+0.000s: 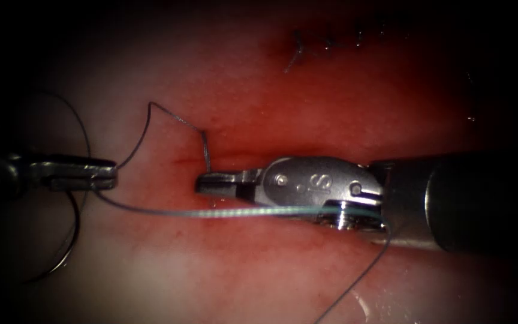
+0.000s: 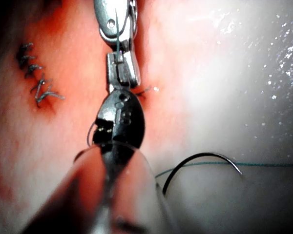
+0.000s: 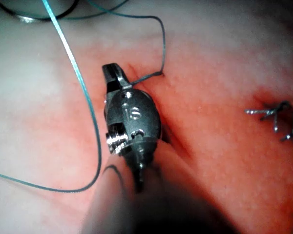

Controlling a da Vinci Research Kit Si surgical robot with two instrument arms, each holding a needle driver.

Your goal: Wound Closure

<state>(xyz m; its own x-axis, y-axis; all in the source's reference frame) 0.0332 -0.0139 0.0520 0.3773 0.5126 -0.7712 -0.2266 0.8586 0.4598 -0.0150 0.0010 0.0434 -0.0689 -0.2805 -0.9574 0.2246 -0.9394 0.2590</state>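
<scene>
While the left tool (image 1: pixel 100 174) reaches in from the endoscope view's left with its fingers pressed together on the thread (image 1: pixel 235 211), the right tool (image 1: pixel 217 183) lies level along the cut (image 1: pixel 241 157), its fingers closed at the base of the short dark strand that rises out of the tissue (image 1: pixel 223 78); I judge they hold that strand, though the contact itself is small. From the left tool's fingers one strand arcs up and over to the cut, and a pale teal length runs rightward across the front of the right tool's wrist. The needle (image 1: pixel 70 252) lies free on the tissue at far left, below the left tool, held by neither and not in the tissue, so the left arm is much the nearer to it. Finished stitches (image 1: pixel 331 42) sit well apart at upper right. From the left wrist view, the needle (image 2: pixel 200 163) rests as an open arc beside the left tool's shaft, its long axis crosswise, thread trailing away from one end; the right tool (image 2: pixel 121 73) meets the left tool's tip (image 2: pixel 118 109) head-on. From the right wrist view, the right tool (image 3: pixel 115 78) has its fingers shut with the dark strand at their tip, and the teal thread (image 3: pixel 83 97) sweeps past alongside, the one thing likely to snag.
</scene>
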